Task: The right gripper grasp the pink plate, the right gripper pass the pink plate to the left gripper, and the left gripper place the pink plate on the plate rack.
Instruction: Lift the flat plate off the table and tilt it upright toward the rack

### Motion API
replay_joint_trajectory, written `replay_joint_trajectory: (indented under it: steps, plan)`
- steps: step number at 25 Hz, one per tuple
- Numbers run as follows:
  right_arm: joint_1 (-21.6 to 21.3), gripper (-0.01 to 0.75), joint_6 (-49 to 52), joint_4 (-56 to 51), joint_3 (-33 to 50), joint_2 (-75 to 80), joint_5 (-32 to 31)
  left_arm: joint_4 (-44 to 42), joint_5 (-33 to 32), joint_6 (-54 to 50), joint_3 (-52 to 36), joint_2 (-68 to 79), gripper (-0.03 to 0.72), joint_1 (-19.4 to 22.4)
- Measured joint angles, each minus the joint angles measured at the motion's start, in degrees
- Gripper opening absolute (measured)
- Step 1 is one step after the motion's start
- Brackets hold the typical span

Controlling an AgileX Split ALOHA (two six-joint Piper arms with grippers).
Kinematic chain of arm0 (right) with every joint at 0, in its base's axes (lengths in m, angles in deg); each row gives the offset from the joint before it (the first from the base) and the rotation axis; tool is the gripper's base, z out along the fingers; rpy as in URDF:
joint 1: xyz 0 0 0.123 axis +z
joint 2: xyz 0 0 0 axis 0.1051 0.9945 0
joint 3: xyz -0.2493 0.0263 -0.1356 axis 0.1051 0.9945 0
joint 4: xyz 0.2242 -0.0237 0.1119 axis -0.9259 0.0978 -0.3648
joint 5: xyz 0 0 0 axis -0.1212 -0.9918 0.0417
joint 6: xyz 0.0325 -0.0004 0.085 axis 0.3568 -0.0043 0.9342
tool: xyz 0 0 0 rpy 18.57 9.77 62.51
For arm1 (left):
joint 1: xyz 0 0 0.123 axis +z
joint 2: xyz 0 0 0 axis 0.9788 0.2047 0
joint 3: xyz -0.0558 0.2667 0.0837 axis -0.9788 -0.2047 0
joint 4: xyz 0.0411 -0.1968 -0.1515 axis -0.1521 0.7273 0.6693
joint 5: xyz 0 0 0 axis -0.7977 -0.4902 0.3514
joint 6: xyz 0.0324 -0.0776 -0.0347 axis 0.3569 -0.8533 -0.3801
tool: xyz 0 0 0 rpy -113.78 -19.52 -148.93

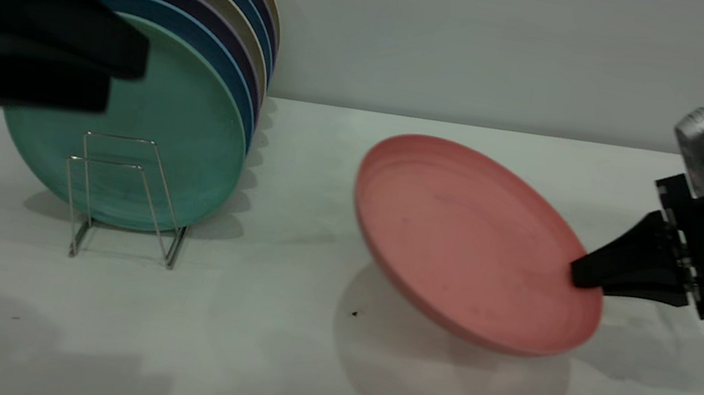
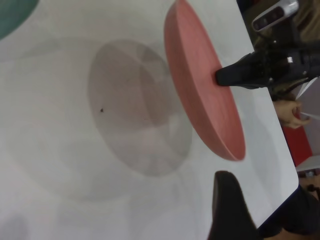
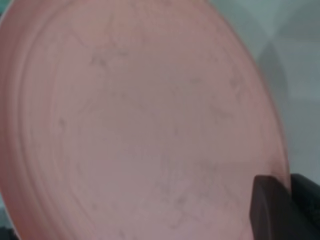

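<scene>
The pink plate (image 1: 460, 237) hangs tilted above the table with its shadow under it. My right gripper (image 1: 578, 275) is shut on its right rim. The right wrist view shows the plate's scuffed face (image 3: 140, 125) with my right gripper (image 3: 287, 185) clamped on the rim. In the left wrist view the plate (image 2: 200, 85) shows edge-on, held by the right gripper (image 2: 219, 76). My left gripper (image 1: 127, 78) hovers open and empty at the far left, in front of the racked plates. The silver wire plate rack (image 1: 111, 163) stands below it, its two front loops free.
A mint-green plate (image 1: 192, 128) stands upright in the rack, with several blue, purple and beige plates (image 1: 227, 5) behind it. The white table (image 1: 268, 355) reaches back to a grey wall. The table's far edge and a person's hand (image 2: 287, 110) show in the left wrist view.
</scene>
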Motion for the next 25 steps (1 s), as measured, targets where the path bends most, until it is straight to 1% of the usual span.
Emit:
replay_joint_trajectory:
  steps: [5,8,11,15,20,25]
  plan:
    - [2.41,0.017,-1.82,-0.96,0.0,0.0,-0.12,5.46,-2.3,7.68,0.09,8.95,0.458,0.0]
    - [2.49,0.017,-2.18,-1.17,0.0,0.0,-0.12,8.66,-4.53,12.44,0.43,13.03,0.458,0.0]
    - [2.49,0.017,-2.31,-1.19,0.0,0.0,-0.05,9.48,-5.88,15.08,2.21,16.52,0.458,0.0]
    - [2.75,0.017,-2.35,-0.97,0.0,0.0,0.1,9.76,-8.19,16.07,5.14,21.26,0.458,0.0]
    - [4.48,0.017,-2.35,-0.15,0.0,0.0,1.13,10.16,-11.45,15.62,7.83,24.4,0.458,0.0]
    - [8.27,0.017,-2.35,-0.23,0.0,0.0,1.13,10.26,-11.08,15.23,7.99,25.0,0.458,0.0]
